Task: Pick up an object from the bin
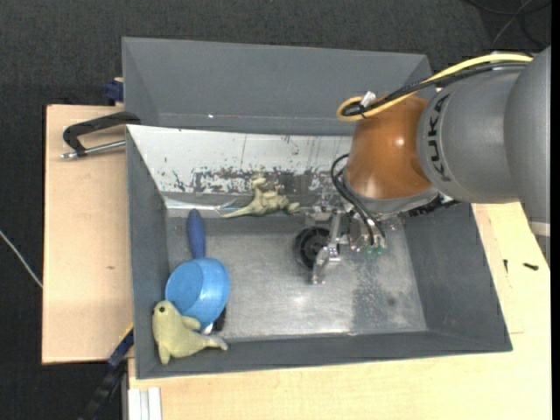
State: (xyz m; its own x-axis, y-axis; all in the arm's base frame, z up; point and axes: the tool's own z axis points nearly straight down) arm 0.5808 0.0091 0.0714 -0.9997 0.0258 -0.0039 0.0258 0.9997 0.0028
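Black letters "KU" stand on the grey arm (486, 138), nothing else legible.

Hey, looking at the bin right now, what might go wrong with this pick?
The jaws stand low beside the small black round object mid-bin, touching it or nearly so; an off-centre grasp might push it away instead of catching it. The pale toy lizard lies just behind it and might get nudged.

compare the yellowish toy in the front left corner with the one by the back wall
The front-corner toy is plump and rounded, like plush; the back-wall toy is slim with a long tail, like a dinosaur figure. The front-corner toy lies against the blue scoop; the back-wall toy lies alone. Both are pale yellow-green.
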